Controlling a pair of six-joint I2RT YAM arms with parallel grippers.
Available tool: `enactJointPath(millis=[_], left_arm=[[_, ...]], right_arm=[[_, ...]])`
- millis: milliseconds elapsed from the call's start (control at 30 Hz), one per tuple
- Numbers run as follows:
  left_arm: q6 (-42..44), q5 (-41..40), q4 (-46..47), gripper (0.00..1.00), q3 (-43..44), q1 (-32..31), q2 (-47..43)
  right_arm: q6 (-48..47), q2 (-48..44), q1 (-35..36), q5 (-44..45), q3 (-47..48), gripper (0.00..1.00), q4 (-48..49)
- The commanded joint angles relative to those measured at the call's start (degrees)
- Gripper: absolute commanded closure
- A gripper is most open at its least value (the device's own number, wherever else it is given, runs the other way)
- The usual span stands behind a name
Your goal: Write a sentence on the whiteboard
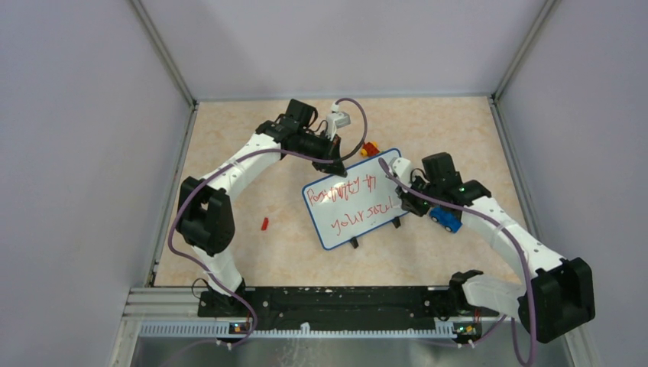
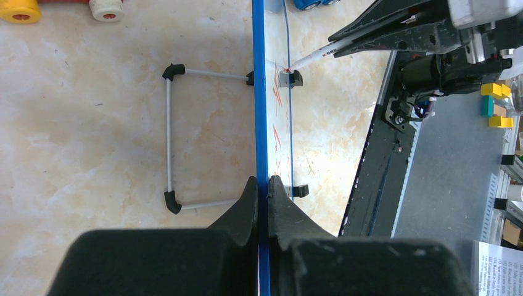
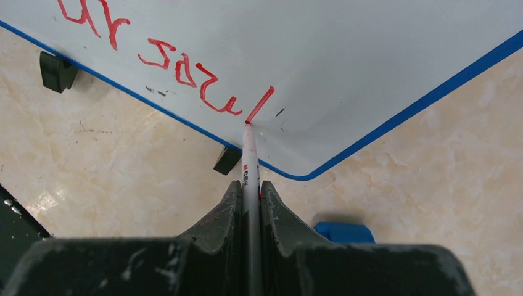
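Observation:
The whiteboard [image 1: 353,200], white with a blue rim and black feet, stands tilted mid-table. The sentence [image 1: 348,200] in red marker runs in two lines; its end "soul" and a slanted stroke show in the right wrist view [image 3: 203,86]. My left gripper [image 1: 336,165] is shut on the board's far rim [image 2: 261,123], seen edge-on between the fingers [image 2: 264,188]. My right gripper [image 1: 405,200] is shut on a white marker [image 3: 250,166], whose red tip touches the board at the foot of the last stroke. The marker also shows in the left wrist view [image 2: 321,53].
A blue toy car [image 1: 445,219] sits just right of the board, under my right gripper. A yellow-and-red toy [image 1: 370,148] lies behind the board. A small red cap [image 1: 265,224] lies left of it. A wire stand [image 2: 176,139] props the board's back.

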Motion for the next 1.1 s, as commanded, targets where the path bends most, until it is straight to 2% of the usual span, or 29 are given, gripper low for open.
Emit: enactJointPath(millis=[0,667,1067], left_arm=[[3.1,-0.5,-0.7,1.0,-2.5,-1.9,-0.1],[3.1,-0.5,-0.6,1.0,-2.4,-1.9,-0.7],[3.1,-0.9,-0.1,1.0,-2.9,-1.9,-0.7]], right_arm=[[-0.8,-1.4,-0.7,0.0,-1.0,1.0,1.4],[-2.1,-3.7,-1.6,1.1,4.8,1.0,-3.4],[-3.6,1.1,-2.2,2.9,2.0,1.0,1.4]])
